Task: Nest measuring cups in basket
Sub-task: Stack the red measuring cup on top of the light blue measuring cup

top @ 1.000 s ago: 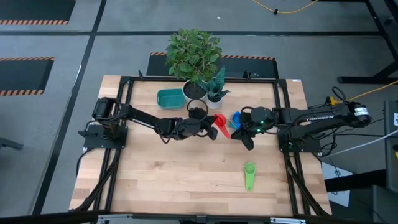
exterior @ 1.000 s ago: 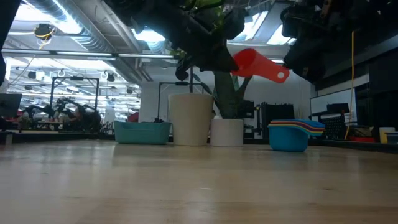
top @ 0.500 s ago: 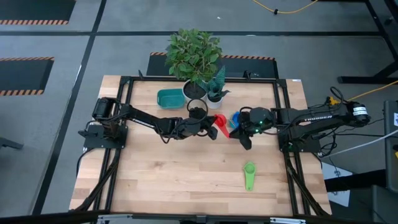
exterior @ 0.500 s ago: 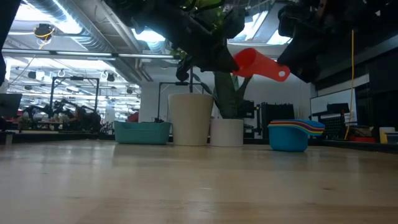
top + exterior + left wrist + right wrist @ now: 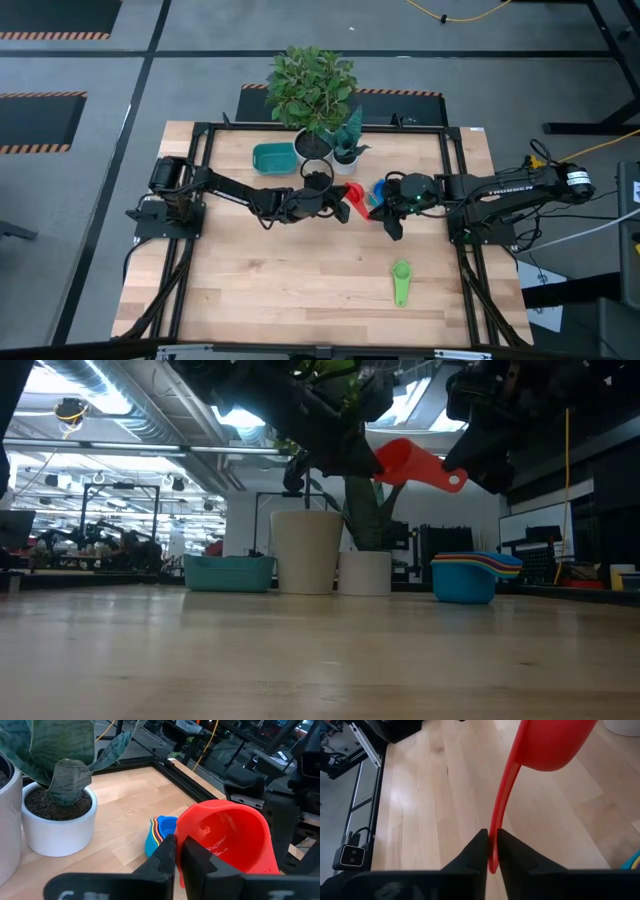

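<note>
A red measuring cup (image 5: 352, 197) hangs in the air between my two grippers, above the table's middle. My left gripper (image 5: 338, 204) is shut on its bowl, and my right gripper (image 5: 376, 208) is shut on its handle. Several nested measuring cups (image 5: 380, 187), a blue one outermost, stand on the table just beyond, also seen as a stack of cups (image 5: 466, 576) in the low view. A green measuring cup (image 5: 401, 281) lies alone near the right front. The teal basket (image 5: 273, 157) rests at the far left of the plants. My left gripper pinches the red cup's bowl wall at the rim (image 5: 181, 870), one finger inside and one outside, as far as shows. It comes roughly level from the table's left. The cup is lifted clear, its handle sloping down toward the right. My right gripper pinches the flat handle near its free end (image 5: 493, 851) between its two fingers. The fingers come from the table's right, slanting down, and lie along the handle. The bowl (image 5: 547, 742) is beyond the fingertips, clear of the table.
A large white pot with a leafy plant (image 5: 313, 147) and a smaller white pot (image 5: 57, 822) stand at the far middle, close behind the grippers. A black frame (image 5: 200, 140) borders the tabletop. Bare wood (image 5: 290, 280) stretches across the near half.
In the low view my right gripper has edged in against the free end of the red cup's handle. The cup and my left gripper have stayed where they were.
</note>
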